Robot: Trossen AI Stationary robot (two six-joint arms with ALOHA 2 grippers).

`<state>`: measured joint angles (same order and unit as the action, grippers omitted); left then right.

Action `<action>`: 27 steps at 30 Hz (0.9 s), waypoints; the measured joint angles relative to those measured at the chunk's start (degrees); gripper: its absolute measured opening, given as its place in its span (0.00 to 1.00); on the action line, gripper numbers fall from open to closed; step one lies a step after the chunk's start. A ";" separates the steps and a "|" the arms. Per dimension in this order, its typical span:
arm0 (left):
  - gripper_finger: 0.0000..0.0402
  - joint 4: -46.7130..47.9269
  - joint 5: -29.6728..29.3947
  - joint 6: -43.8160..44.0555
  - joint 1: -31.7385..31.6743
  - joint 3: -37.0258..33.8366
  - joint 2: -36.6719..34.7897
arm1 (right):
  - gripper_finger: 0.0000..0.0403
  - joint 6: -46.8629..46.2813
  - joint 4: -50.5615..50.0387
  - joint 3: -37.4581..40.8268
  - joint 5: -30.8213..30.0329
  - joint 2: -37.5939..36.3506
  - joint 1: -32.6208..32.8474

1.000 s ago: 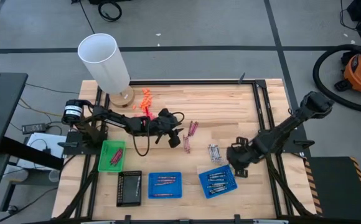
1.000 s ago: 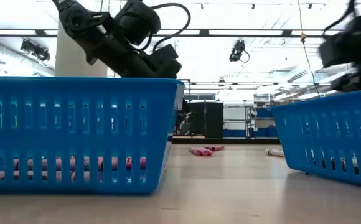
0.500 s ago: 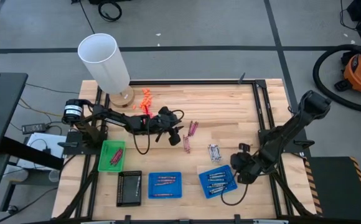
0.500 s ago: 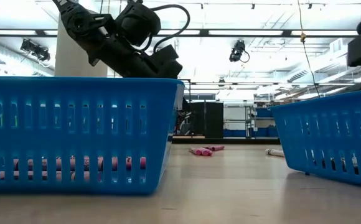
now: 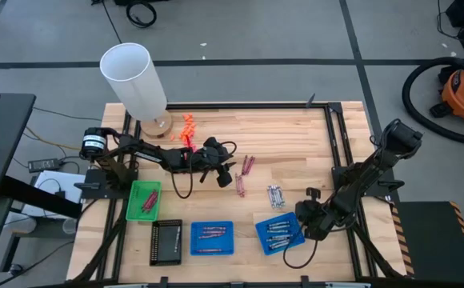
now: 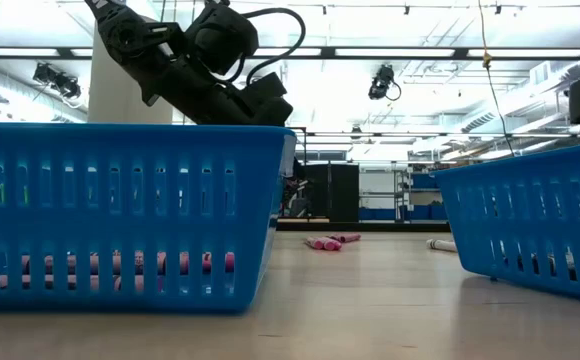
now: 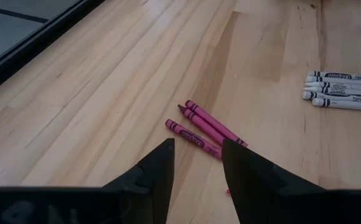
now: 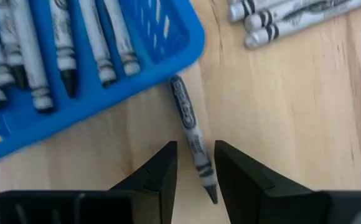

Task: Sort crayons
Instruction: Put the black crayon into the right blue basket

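Grey crayon (image 8: 193,137) on the wood between the open right pincer's (image 8: 195,167) fingers.

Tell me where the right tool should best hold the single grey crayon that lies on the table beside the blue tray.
Probably the middle of the grey crayon, from straight above. It lies flat on bare wood, just outside the blue tray, its upper end close to the rim. The right tool is open astride its lower half, fingers on either side of the thin shaft; closing across it suits.

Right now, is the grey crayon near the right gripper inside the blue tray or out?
Out. The grey crayon lies on the wooden table, just outside the blue tray edge, below the open right gripper.
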<state>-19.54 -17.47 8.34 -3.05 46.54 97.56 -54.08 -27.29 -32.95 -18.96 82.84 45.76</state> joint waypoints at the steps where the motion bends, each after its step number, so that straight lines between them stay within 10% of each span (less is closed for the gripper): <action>1: 0.36 -0.02 0.00 -0.01 0.00 0.00 0.00 | 0.29 -0.03 0.11 -0.07 0.67 0.43 0.02; 15: 0.36 0.52 5.32 -0.46 0.49 0.05 -4.59 | 0.05 -2.96 -4.10 0.11 6.15 -2.09 -0.07; 27: 0.36 3.03 5.06 -3.75 2.72 -0.04 -8.74 | 0.10 -3.44 -13.71 -2.00 4.90 -9.88 -2.86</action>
<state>-16.50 -12.41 4.60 -0.33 46.51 88.82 -57.52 -41.01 -34.95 -14.06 72.97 42.90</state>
